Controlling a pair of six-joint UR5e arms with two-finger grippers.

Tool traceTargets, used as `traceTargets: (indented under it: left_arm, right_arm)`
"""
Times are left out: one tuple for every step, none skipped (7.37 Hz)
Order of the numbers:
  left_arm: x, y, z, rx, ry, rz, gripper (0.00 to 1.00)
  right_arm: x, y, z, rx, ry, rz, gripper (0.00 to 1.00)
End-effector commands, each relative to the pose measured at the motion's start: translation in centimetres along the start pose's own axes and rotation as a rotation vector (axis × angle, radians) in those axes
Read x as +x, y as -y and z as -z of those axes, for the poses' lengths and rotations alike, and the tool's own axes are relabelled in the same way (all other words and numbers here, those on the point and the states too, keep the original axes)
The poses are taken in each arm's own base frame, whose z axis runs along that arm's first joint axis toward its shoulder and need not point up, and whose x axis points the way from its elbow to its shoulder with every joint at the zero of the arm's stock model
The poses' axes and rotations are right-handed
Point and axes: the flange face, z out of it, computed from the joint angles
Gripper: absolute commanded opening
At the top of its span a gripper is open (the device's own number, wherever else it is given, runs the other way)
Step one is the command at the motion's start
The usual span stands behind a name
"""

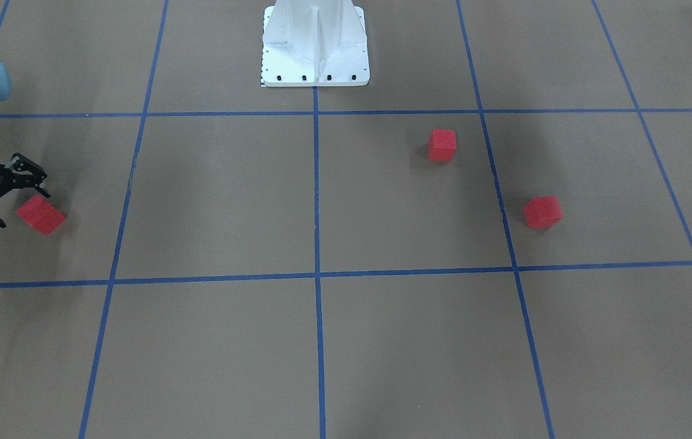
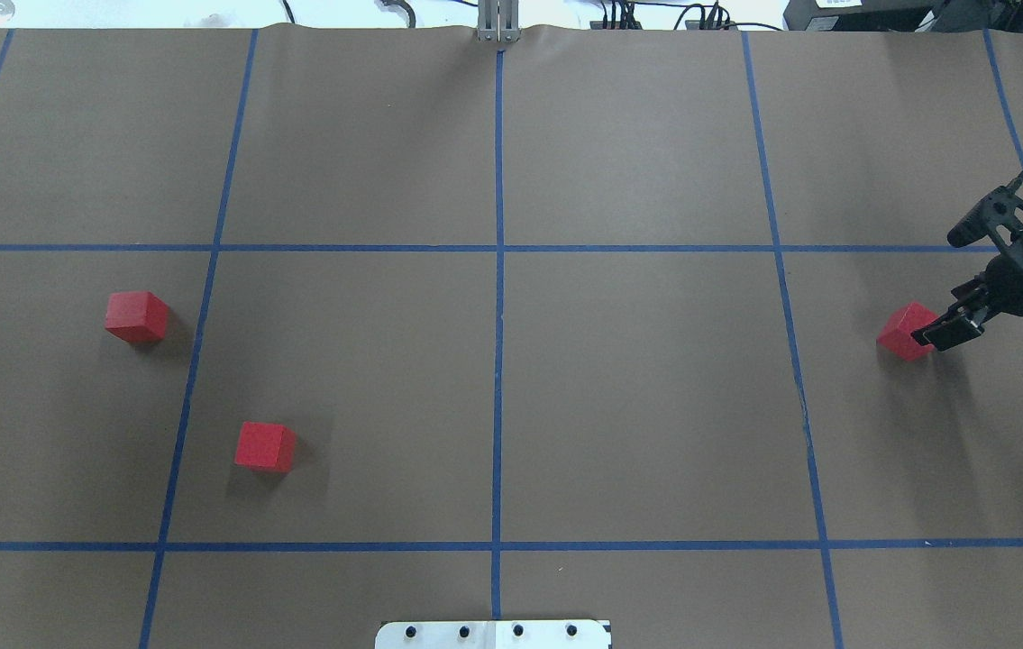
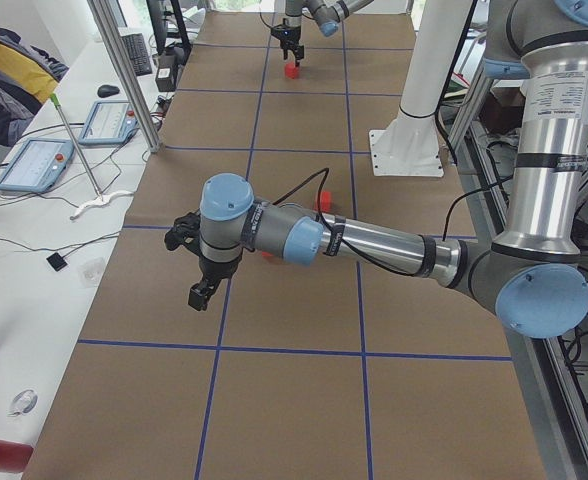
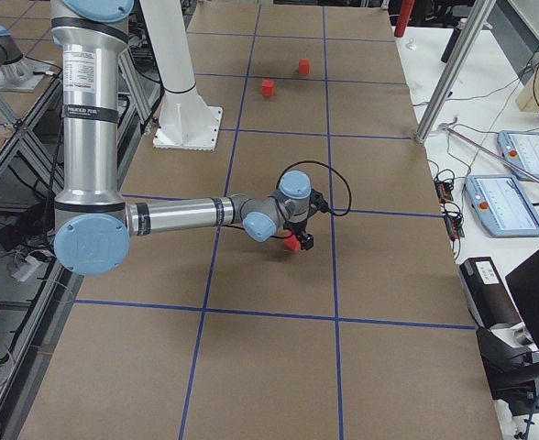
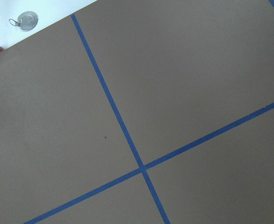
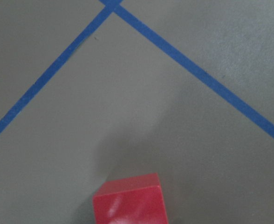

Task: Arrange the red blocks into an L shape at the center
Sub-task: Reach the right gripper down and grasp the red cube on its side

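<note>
- Red blocks (image 2: pixel 265 447): three small matte cubes resting apart on the brown tabletop (image 2: pixel 637 406). None is at the center line (image 2: pixel 498 397) yet.
- Two lie on the robot's left side, one on either side of a tape line. The third, the right block (image 2: pixel 906 331), lies well off to the robot's right, turned diagonal to the grid.
- Right gripper (image 1: pixel 21 208) is low at the right block with its fingers spread, not clamped. One fingertip is at the block's edge, and you cannot tell whether it touches.
- Left gripper (image 3: pixel 202 295) hangs over the tabletop, and no block shows in its wrist view. It is spread wide open.
- Handling, as a judgement: the cubes look light and stiff, and their matte faces should not slip. Take each by two opposite flat faces, never corner to corner, so turn the wrist to match the diagonal block first.
- A light cube may skid if a finger nudges it before closing.
</note>
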Motion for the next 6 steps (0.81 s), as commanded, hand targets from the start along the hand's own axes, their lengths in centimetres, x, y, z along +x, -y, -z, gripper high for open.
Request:
traceTargets:
  left_arm:
    - [0.0, -0.1, -0.1, -0.001, -0.001, 0.001, 1.0]
    - [0.0, -0.1, -0.1, -0.001, -0.001, 0.001, 1.0]
    - [0.0, -0.1, -0.1, -0.001, -0.001, 0.0, 1.0]
    - [0.0, -0.1, -0.1, -0.002, 0.001, 0.0, 1.0]
    - [0.0, -0.1, -0.1, -0.001, -0.001, 0.0, 1.0]
    - [0.0, -0.1, -0.1, -0.001, -0.001, 0.0, 1.0]
  right_arm:
    - [-0.6, -0.4, -0.9, -0.019, -0.008, 0.002, 0.85]
    - [-0.6, -0.6, -1.2, -0.032, -0.006, -0.004, 0.58]
    - [-0.6, -0.8, -1.3, -0.036, 0.003, -0.011, 0.05]
    - [-0.7, -0.6, -1.0, -0.029, 0.003, -0.023, 0.0]
    - [-1.5, 0.6, -0.2, -0.005, 0.009, -0.061, 0.0]
    - [-2.7, 2.5, 0.8, 0.026, 0.017, -0.128, 0.0]
